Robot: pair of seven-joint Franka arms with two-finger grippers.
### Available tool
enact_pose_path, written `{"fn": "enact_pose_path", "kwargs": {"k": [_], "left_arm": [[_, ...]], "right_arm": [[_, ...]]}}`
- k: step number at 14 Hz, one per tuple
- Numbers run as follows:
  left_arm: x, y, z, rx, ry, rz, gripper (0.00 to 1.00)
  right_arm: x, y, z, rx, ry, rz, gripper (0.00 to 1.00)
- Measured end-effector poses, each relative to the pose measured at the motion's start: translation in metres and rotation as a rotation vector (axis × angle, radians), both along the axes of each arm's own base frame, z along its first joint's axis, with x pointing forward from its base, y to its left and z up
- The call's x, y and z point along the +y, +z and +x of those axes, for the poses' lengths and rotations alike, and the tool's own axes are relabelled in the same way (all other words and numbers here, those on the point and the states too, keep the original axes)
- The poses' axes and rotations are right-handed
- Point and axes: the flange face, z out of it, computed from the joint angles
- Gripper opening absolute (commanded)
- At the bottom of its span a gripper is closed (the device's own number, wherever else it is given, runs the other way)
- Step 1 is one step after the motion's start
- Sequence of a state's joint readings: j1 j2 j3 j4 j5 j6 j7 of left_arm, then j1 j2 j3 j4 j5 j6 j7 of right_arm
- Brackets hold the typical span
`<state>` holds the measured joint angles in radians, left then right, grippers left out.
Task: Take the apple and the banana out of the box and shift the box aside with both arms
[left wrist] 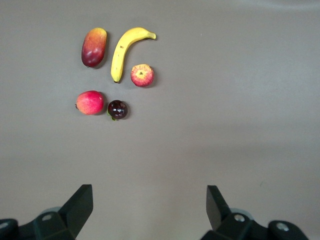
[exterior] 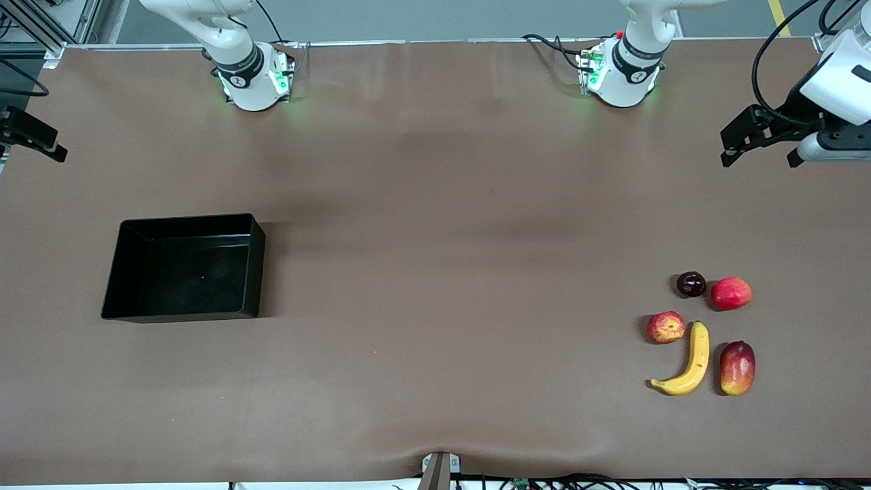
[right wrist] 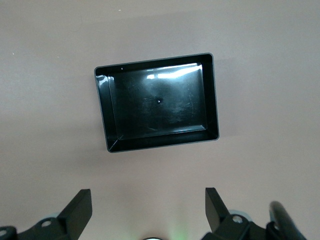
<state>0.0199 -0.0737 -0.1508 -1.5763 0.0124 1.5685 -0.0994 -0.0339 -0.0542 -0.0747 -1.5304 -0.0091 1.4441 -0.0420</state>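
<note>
The black box lies empty on the table toward the right arm's end; it also shows in the right wrist view. The yellow banana and the streaked red apple lie beside each other toward the left arm's end, also in the left wrist view: banana, apple. My left gripper hangs open and empty in the air, apart from the fruits. My right gripper is open and empty, high above the table with the box in its view; only part of it shows at the front view's edge.
A pinkish-red round fruit, a dark plum and a red-yellow mango lie close around the banana and apple. The arm bases stand along the table's edge farthest from the front camera. Brown table cover throughout.
</note>
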Motion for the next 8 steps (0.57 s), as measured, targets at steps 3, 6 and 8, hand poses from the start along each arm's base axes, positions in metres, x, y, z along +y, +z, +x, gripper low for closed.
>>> {"fn": "enact_pose_path", "kwargs": {"k": [3, 6, 8], "left_arm": [[0.004, 0.004, 0.000, -0.007, -0.020, 0.001, 1.00], [0.010, 0.007, 0.001, -0.013, -0.016, 0.000, 1.00], [0.014, 0.008, 0.001, -0.015, -0.008, 0.000, 1.00]], "right_arm": [[0.000, 0.001, 0.000, -0.002, 0.000, 0.000, 1.00], [0.001, 0.002, 0.000, -0.005, 0.001, -0.001, 1.00], [0.001, 0.003, 0.000, -0.009, 0.001, -0.001, 1.00]]}}
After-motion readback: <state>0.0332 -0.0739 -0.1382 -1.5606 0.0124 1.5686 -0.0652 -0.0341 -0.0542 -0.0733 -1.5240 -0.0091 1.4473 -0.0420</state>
